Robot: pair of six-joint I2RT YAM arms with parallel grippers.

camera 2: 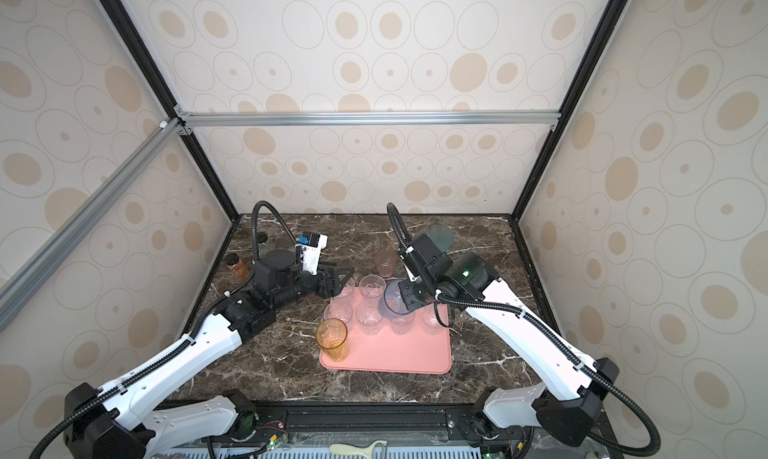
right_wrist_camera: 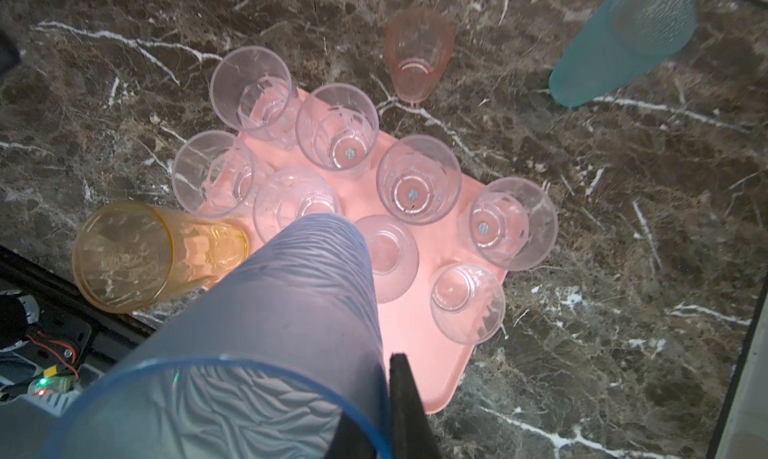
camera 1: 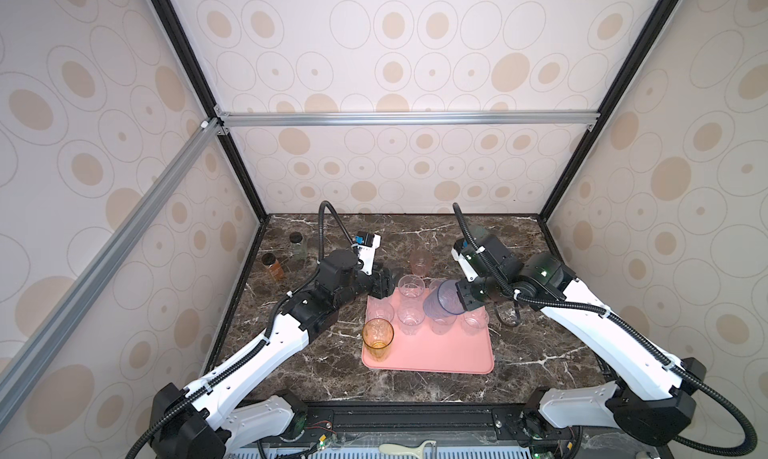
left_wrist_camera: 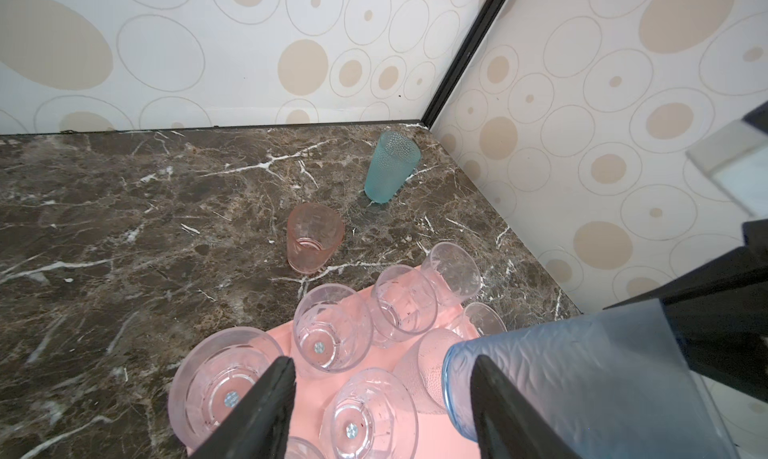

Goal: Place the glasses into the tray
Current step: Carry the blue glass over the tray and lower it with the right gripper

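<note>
Right gripper (camera 1: 460,301) pinches the blue tumbler (camera 1: 441,298) over the pink tray (camera 1: 440,353); left gripper (camera 1: 384,290) hovers wide-fingered, empty, at the tray's far corner.

Glasses, twelve in all: seven clear glasses (right_wrist_camera: 336,128), one frosted glass (right_wrist_camera: 386,257), one amber glass (right_wrist_camera: 124,255), one blue glass (right_wrist_camera: 291,290), one pink glass (right_wrist_camera: 417,54) and one teal glass (right_wrist_camera: 615,50). Tray (right_wrist_camera: 432,353), one, pink; black-capped bottles, two, being one amber bottle (camera 1: 274,266) and one clear bottle (camera 1: 297,245). Pincers, two, being one left pincer (camera 1: 384,288) and one right pincer (camera 1: 459,301); desk (camera 1: 415,386), one, dark marble.
</note>
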